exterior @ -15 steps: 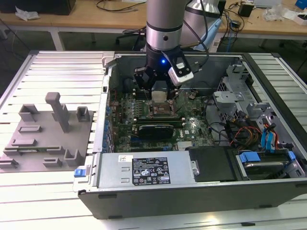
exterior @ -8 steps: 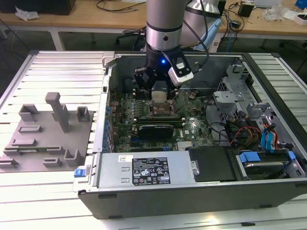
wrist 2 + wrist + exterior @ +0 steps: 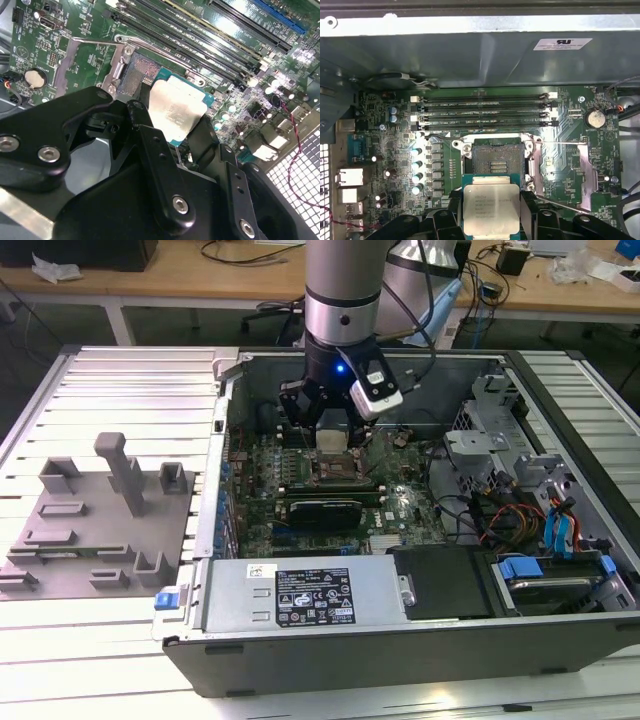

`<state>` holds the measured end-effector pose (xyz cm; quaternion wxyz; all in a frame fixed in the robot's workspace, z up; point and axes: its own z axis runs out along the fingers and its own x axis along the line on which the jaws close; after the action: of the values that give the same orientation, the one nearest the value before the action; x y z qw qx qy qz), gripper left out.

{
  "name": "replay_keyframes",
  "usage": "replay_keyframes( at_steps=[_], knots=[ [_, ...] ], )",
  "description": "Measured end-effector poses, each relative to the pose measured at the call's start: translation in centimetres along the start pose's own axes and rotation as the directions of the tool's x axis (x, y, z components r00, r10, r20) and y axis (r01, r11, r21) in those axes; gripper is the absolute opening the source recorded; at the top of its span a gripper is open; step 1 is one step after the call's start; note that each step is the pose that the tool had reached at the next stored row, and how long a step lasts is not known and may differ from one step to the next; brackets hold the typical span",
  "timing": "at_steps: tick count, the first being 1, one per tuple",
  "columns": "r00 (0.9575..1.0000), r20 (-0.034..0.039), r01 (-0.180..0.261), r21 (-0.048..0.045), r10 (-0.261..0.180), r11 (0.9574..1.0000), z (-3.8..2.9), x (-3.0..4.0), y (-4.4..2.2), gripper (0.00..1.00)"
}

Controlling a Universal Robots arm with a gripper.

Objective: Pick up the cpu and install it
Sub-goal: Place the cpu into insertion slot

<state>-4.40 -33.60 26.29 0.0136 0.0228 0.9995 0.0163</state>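
End effector [image 3: 491, 216], black and two-fingered, pinching the thin square silver-topped cpu [image 3: 491, 202] by opposite edges. Chip held flat and clear above the green motherboard [image 3: 570, 150], near the open dark socket with its metal frame [image 3: 493, 160], not seated.

Risks, as judged:
- chip slipping or tilting in the narrow pinch
- misaligned seating bending socket contacts
- end effector fouling the frame

Silver arm [image 3: 342, 300] stands vertical, wrist pointing straight down inside the open grey computer case [image 3: 400, 640].
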Motion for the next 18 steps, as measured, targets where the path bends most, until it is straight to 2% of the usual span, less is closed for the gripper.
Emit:
replay_keyframes(
  at_steps=[5,7,13,16,18],
  knots=[
    [0.9989,0.0016,-0.046,0.0012,0.046,0.9989,0.0,0.0,0.0,0.55],
    [0.9969,0.0027,-0.078,0.002,0.078,0.9969,0.0,0.0,0.0,0.55],
    [0.9916,0.0045,-0.129,0.0031,0.129,0.9916,0.0,0.0,0.0,0.55],
    [0.9877,0.0056,-0.156,0.0038,0.156,0.9877,0.0,0.0,0.0,0.55],
    [0.9822,0.0068,-0.188,0.0043,0.188,0.9822,0.0,0.0,0.0,0.55]
  ],
)
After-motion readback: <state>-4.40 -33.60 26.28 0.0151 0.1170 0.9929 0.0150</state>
